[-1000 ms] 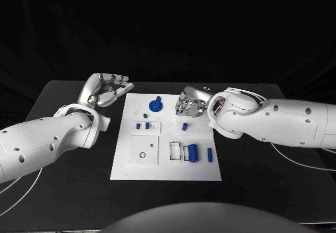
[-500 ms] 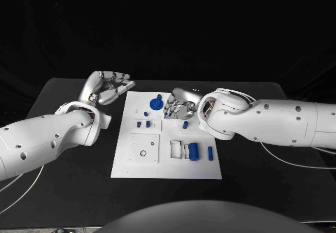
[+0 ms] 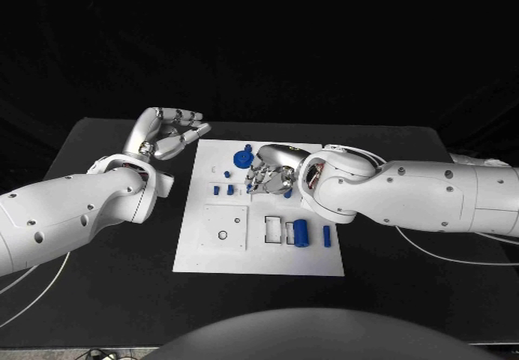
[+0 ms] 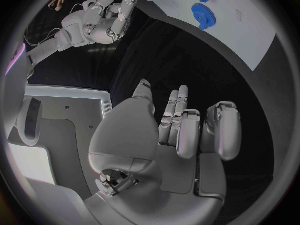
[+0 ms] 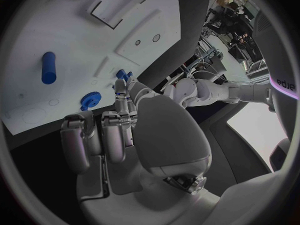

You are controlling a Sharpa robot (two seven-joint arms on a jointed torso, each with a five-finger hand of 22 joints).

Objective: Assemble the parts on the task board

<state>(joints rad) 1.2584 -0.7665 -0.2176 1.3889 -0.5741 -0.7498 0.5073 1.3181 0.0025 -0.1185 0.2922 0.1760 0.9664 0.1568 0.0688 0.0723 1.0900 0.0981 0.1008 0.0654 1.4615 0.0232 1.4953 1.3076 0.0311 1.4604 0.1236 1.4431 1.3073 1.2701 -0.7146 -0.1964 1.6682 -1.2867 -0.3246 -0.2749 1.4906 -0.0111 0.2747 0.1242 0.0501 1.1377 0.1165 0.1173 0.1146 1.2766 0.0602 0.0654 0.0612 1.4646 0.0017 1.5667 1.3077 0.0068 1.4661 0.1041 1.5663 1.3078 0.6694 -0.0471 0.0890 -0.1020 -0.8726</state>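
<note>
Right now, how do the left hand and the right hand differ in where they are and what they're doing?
The left hand sits off the task board, above the black table beside the board's far left corner; the right hand is over the board's upper middle. The left hand's fingers point sideways toward the board; the right hand's fingers point down toward the small blue parts. The right hand holds a small blue part; the left is empty.

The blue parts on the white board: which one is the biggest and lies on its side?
The blue cylinder near the board's front edge, between a white frame and a thinner blue pin. It is thicker and longer than the other pegs; the blue gear is round and toothed.
</note>
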